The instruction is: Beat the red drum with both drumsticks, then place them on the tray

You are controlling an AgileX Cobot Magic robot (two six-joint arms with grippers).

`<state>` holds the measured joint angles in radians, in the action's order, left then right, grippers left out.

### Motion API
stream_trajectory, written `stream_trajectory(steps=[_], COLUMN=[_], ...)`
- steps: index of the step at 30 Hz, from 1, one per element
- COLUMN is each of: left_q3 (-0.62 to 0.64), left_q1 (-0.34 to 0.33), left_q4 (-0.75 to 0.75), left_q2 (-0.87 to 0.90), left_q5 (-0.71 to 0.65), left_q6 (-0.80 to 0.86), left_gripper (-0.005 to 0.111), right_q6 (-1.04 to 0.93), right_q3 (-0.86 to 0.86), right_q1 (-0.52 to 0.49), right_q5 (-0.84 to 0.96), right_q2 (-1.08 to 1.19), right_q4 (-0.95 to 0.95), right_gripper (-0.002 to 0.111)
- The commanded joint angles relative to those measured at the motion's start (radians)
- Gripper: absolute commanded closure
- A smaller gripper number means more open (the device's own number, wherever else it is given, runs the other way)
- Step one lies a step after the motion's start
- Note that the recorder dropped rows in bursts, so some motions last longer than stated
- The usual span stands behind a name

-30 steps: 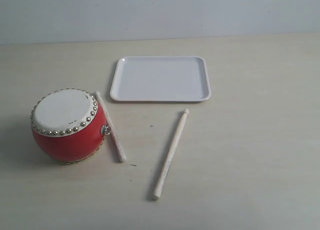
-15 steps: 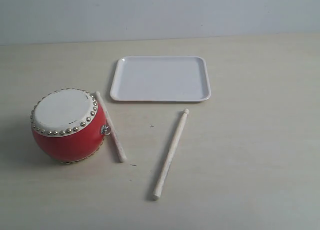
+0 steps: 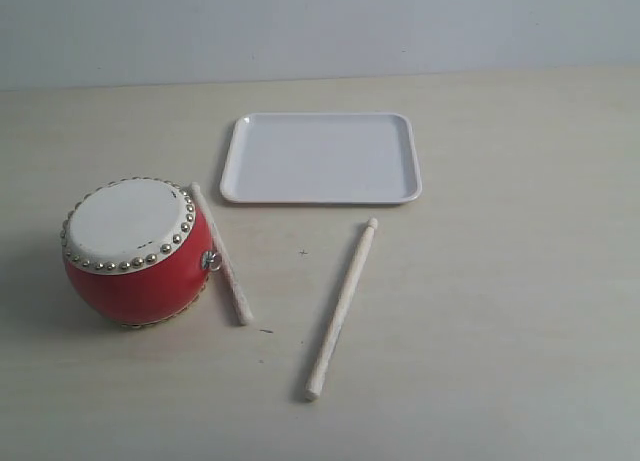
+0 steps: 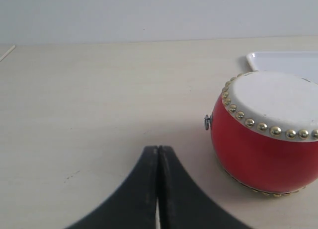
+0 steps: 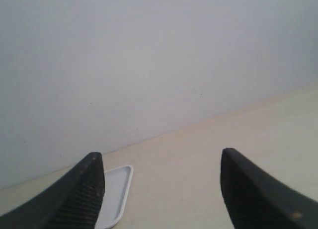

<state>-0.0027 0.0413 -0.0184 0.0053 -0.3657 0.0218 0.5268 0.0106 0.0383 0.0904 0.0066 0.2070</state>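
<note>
Drumsticks (image 3: pixel 342 309) lie on the table (image 3: pixel 500 331), one beside the red drum (image 3: pixel 135 251), one near the tray (image 3: pixel 320 158). The left claw (image 4: pixel 157 148) is pressed together and the right claw (image 5: pixel 161 155) spread apart, both empty.

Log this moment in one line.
left claw: shut, empty | right claw: open, empty | stick 1: on table, beside drum | stick 2: on table, near tray | tray: bare

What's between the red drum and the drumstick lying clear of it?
Exterior view: the second drumstick, lying close against the red drum, then bare table up to the clear drumstick.
</note>
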Motion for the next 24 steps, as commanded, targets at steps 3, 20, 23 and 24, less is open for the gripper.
stream_trajectory(steps=[3,20,23,24], left_q3=[0.003,0.003,0.003,0.003], left_q1=[-0.001,-0.001,-0.001,-0.001], left_q4=[0.002,0.002,0.002,0.002], left_q2=[-0.005,-0.005,-0.005,-0.005], left_q5=[0.005,0.005,0.005,0.005], left_q6=[0.001,0.001,0.001,0.001], left_gripper=[0.107,0.107,0.107,0.107], right_q6=[-0.002,0.033,0.033,0.033], right_q3=[-0.003,0.027,0.092,0.12], right_q1=[-0.004,-0.004,-0.004,-0.004], right_q5=[-0.017,-0.261,-0.254,-0.254], right_q2=[-0.007,0.019,0.099,0.136], right_q4=[0.002,-0.1,-0.095,-0.093], right_gripper=[0.045,0.045,0.045,0.045])
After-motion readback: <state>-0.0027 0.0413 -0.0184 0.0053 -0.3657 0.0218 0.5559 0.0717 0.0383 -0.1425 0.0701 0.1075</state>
